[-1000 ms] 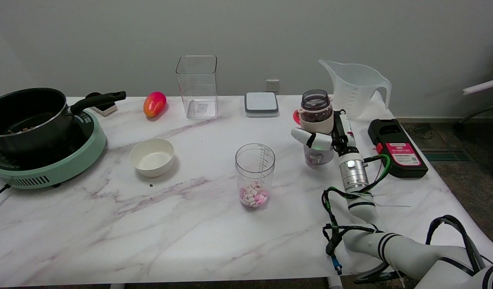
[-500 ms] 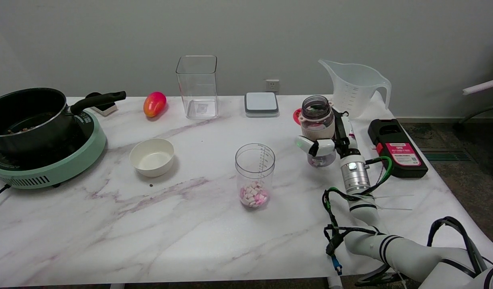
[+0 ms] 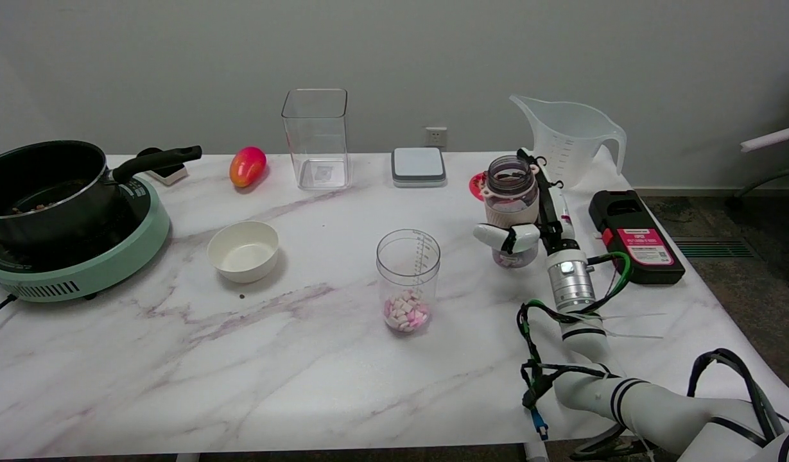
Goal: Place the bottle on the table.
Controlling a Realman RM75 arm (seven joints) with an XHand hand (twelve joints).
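Observation:
A clear bottle [image 3: 511, 192] with an open dark mouth and a pale band around its middle stands upright, its base low on the marble table [image 3: 304, 359] right of centre. A few pink and white pieces show through its bottom. My right hand [image 3: 535, 221] is around the bottle from its right side, the thumb wrapped across the front below the band and the other fingers hidden behind it. The arm reaches in from the lower right.
A measuring cup [image 3: 407, 280] with pink and white pieces stands left of the bottle. A red lid [image 3: 476, 185] lies behind it. A plastic pitcher [image 3: 571, 140], black device [image 3: 632, 234], grey scale [image 3: 418, 165], square container [image 3: 316, 138], bowl [image 3: 243, 250], mango [image 3: 247, 165] and pot on a cooker [image 3: 54, 212] are around.
My hand has drawn the bottle slightly right. The grip is opening.

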